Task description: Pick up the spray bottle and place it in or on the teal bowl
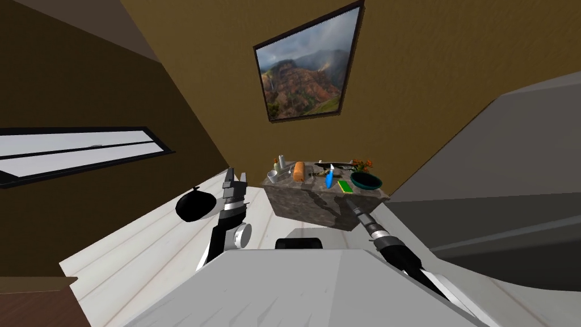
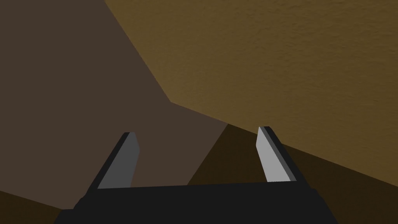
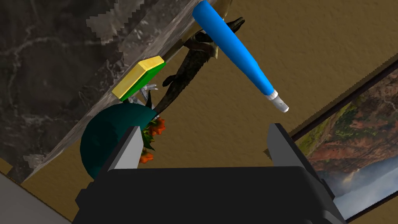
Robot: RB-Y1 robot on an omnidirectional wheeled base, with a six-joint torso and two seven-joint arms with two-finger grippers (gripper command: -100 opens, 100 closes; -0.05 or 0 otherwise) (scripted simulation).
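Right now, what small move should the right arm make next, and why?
Probably ease the right end effector forward toward the blue tapered spray bottle on the dark marbled stone block. It stands open with nothing in it, and the bottle is ahead of it, apart, so no grasp is possible yet.

Right gripper: fingers spread wide, touching nothing.
Spray bottle: blue with a white nozzle, on the stone counter, apart from both fingers.
Teal bowl: at the counter's edge, partly behind one finger.
Sponge: yellow and green, between bowl and bottle.
Flowers: orange, just beside the bowl.
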